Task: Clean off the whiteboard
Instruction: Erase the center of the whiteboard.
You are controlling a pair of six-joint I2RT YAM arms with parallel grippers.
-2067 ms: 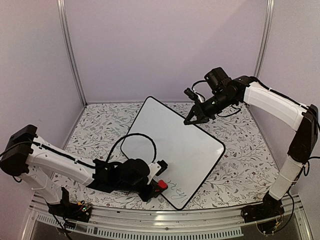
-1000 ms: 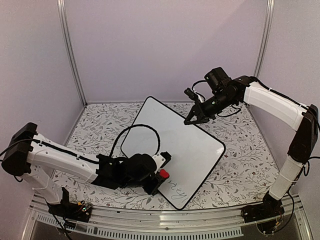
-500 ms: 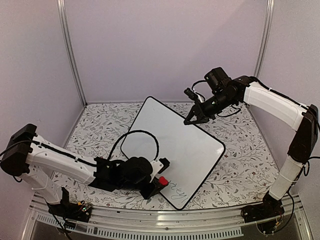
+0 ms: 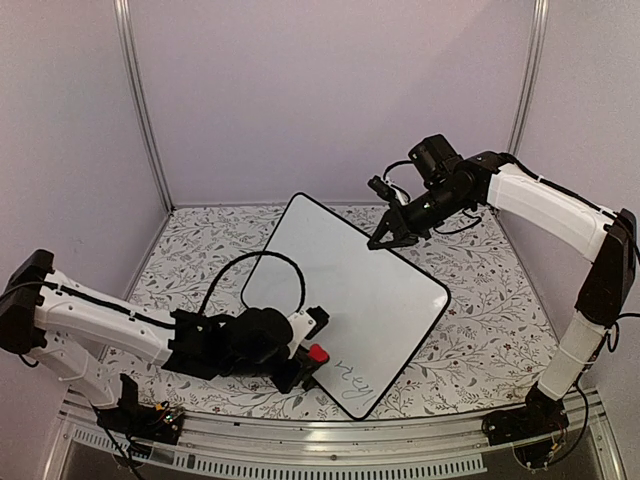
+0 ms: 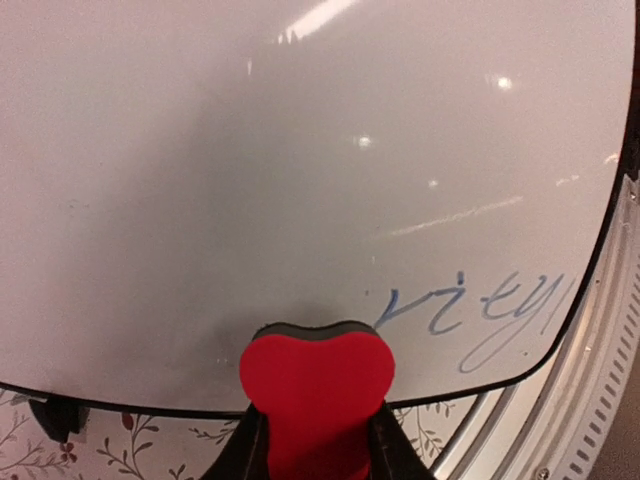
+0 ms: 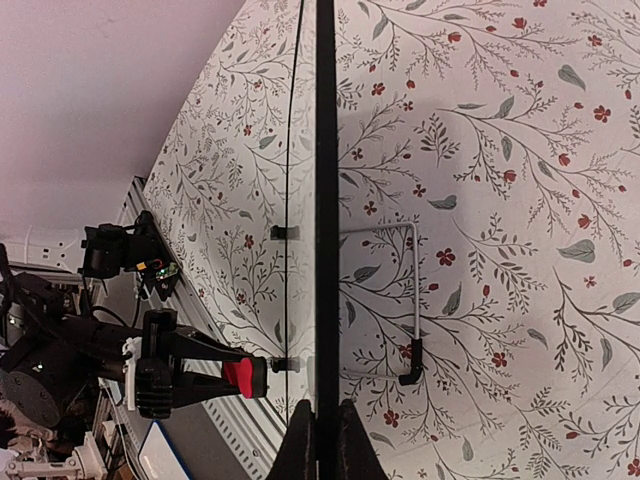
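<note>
Wiping the near corner of the whiteboard (image 4: 365,285) with a red eraser (image 5: 317,385)

On the left, left gripper (image 4: 305,362) clamped on the eraser, held just off the board near its near-left edge, just left of the blue handwriting (image 5: 480,310). Best done by sweeping right across the near corner, flat on the surface with even pressure, covering every loop before lifting, and stopping short of the black rim to avoid slipping off. Board tilted up in the middle of the flowered table (image 4: 490,340), turned like a diamond: glossy white, thin black rim, rounded corners, bare apart from the thin cursive at the near corner. On the right, right gripper (image 4: 385,238) pinched shut on the board's far edge, apparently steadying it against the push of the eraser
</note>
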